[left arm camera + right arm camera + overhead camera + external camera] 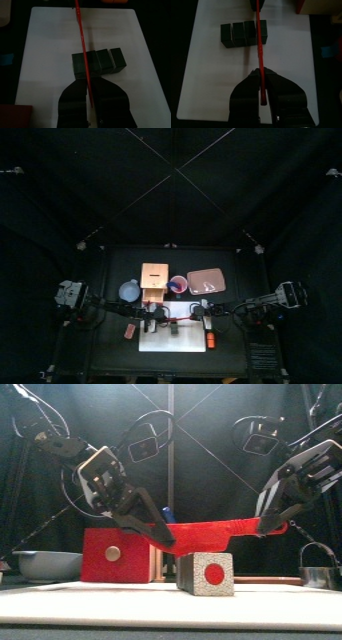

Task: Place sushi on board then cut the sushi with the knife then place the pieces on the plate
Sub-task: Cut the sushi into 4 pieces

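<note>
One red knife (214, 534), lengthwise left-right, crosswise above sushi roll (206, 573)

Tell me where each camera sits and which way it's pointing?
Top: high overhead, looking down on the white board; both arms enter from the sides.
Front: at table edge, looking level at the sushi; both arms descend.
Left wrist: on that arm, looking past the left fingers at the sushi.
Right wrist: likewise, past the right fingers.
Both wrist views share the red knife.
</note>
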Action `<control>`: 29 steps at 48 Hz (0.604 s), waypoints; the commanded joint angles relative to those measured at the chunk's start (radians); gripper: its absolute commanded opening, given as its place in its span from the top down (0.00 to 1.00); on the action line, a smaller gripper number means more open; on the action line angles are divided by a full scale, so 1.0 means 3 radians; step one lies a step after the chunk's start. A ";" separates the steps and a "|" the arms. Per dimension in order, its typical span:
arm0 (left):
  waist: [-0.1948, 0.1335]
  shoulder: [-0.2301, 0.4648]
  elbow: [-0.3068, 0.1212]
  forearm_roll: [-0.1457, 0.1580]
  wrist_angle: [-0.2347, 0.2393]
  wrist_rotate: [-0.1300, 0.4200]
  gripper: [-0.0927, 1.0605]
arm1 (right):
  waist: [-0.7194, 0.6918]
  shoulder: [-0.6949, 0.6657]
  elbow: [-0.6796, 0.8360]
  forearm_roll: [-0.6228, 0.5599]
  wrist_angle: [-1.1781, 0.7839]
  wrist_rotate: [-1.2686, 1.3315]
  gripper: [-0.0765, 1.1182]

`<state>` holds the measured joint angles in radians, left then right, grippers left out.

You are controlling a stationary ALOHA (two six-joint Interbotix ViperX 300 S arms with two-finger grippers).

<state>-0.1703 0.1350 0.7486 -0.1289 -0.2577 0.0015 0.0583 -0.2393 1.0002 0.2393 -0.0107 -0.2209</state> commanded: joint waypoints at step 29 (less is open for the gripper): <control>-0.0092 0.0102 -0.0072 0.0005 0.0026 0.0000 0.60 | -0.0082 0.0031 -0.0036 -0.0005 -0.0005 -0.0010 0.58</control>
<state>-0.1764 0.1687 0.7363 -0.1304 -0.2562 0.0000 0.0522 -0.2224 1.0002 0.2393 -0.0092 -0.2224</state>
